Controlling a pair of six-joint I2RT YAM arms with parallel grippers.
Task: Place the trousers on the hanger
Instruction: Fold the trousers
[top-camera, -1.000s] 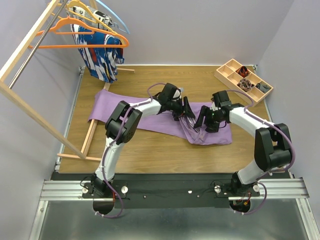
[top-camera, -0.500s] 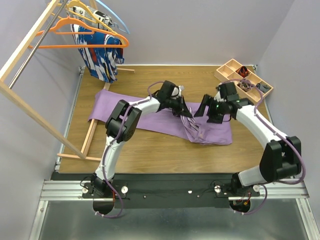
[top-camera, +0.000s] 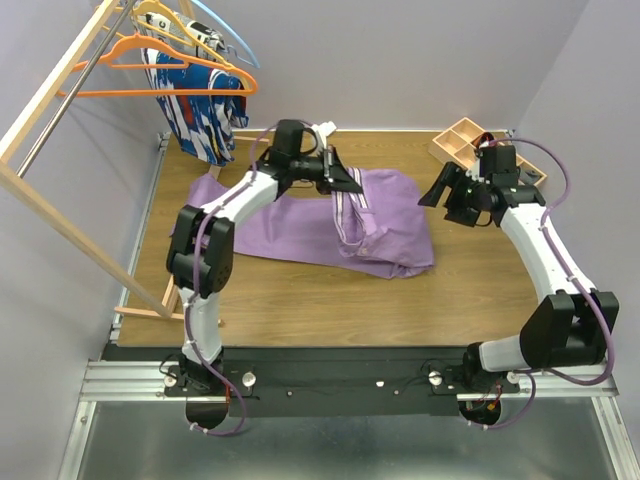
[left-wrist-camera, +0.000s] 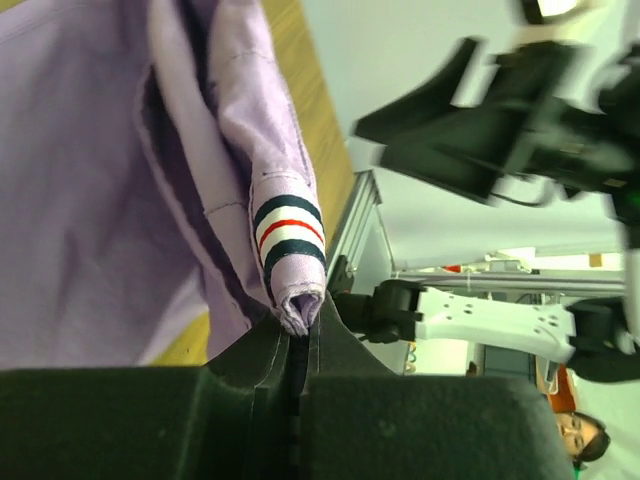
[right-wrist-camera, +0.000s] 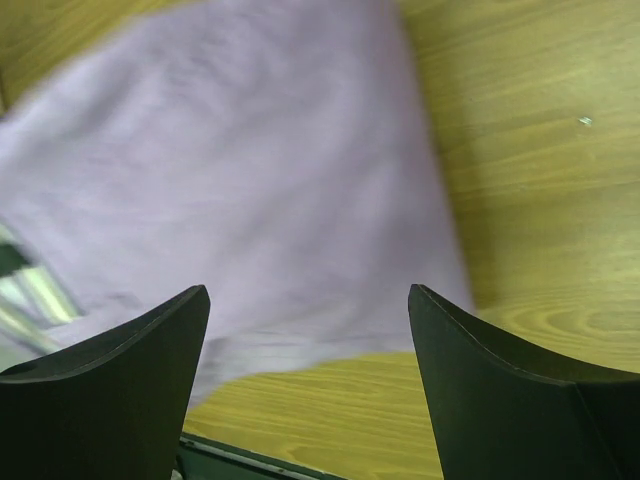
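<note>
Okay, your left hand (top-camera: 343, 182) is clamped on the trousers (top-camera: 390, 215), near the middle of the worktop's (top-camera: 300, 300) far edge. In the left wrist view, the left hand (left-wrist-camera: 297, 335) pinches a folded bit of the striped waistband (left-wrist-camera: 288, 235) right between its fingertips, jaws almost together. Lilac cloth (left-wrist-camera: 90, 200) fills the left part of that view.

From above, the trousers lie across the middle of the worktop. One end reaches toward the left edge and the bulk is bunched right of centre, with the waistband stripes (top-camera: 350, 215) showing just below your left hand.

Your right hand (top-camera: 442, 190) is released, fingers spread wide with nothing between them. It sits toward the right edge, just right of the bunched cloth and not touching it. In the right wrist view, the right hand (right-wrist-camera: 305, 300) shows only blurred lilac fabric (right-wrist-camera: 250, 170) and bare wood (right-wrist-camera: 520, 150) in the gap.

The hanger (top-camera: 165, 75) is bright orange and hangs on the wooden rack (top-camera: 60, 75) at the far left corner, well apart from the trousers and both hands. Beside it hang a yellow hanger (top-camera: 165, 20), a light blue hanger (top-camera: 235, 40) and a blue, white and red patterned garment (top-camera: 195, 110). A wooden compartment tray (top-camera: 470, 140) sits at the far right corner.
</note>
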